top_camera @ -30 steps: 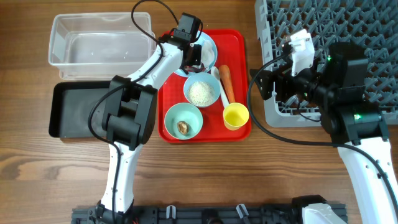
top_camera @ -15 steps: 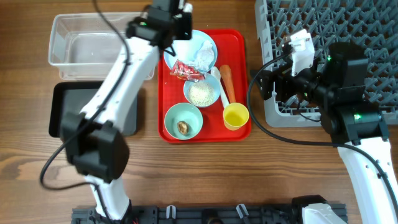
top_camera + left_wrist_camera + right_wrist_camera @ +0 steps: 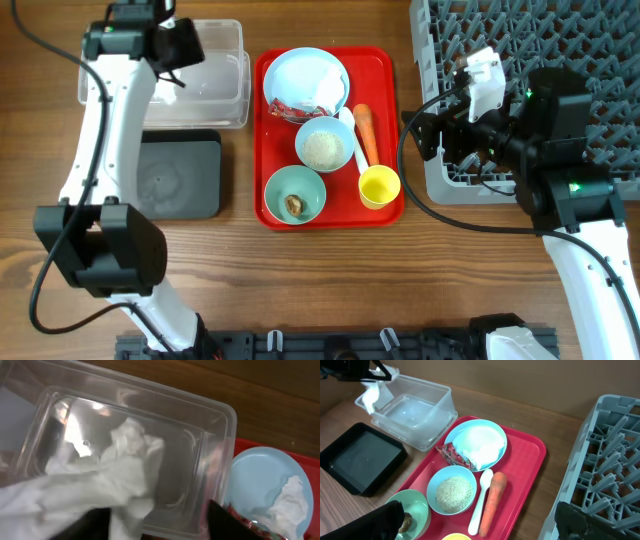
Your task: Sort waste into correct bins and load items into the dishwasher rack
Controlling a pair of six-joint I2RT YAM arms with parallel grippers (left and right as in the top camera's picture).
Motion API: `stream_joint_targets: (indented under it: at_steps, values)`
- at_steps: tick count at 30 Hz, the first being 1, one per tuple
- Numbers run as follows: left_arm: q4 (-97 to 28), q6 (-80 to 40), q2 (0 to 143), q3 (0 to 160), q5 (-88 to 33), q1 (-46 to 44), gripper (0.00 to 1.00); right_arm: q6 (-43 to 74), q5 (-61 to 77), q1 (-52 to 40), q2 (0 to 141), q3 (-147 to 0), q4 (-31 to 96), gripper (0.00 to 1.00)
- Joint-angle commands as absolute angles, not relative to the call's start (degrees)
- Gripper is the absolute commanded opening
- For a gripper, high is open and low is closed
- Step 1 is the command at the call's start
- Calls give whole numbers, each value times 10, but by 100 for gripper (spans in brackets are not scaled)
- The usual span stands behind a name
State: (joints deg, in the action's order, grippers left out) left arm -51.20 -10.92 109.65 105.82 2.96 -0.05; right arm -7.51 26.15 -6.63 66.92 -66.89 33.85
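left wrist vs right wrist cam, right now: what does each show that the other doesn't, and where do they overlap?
Left wrist only: the napkin close up over the clear tub. Right wrist only: black tray, rice bowl, spoon, carrot, rack. Both: the left tool's fingers, napkin, clear tub, plate, and part of the red tray.
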Motion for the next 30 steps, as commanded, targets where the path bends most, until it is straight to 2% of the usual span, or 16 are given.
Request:
stream_joint_targets:
  at_steps: [1,3,4,11,17,23,30]
  values:
    - [-485,-112,1146,1060,24,8,90,-69,275,-65,679,-679,340,100]
    - [-473,-112,1169,1060,22,7,99,-69,275,-65,681,-679,341,100]
    - [-471,-112,1172,1060,17,6,99,-69,275,-65,681,-679,342,100]
    - [-442,-107,1155,1062,4,-43,99,-69,275,-65,681,-679,342,100]
    - [-442,14,1155,1062,-23,-151,95,-69,275,-65,682,-679,343,100]
    - [-394,43,1232,1062,-26,-209,98,-58,275,-65,682,-679,348,100]
    - [-383,44,1307,1062,-26,-237,95,-58,275,-65,691,-679,357,100]
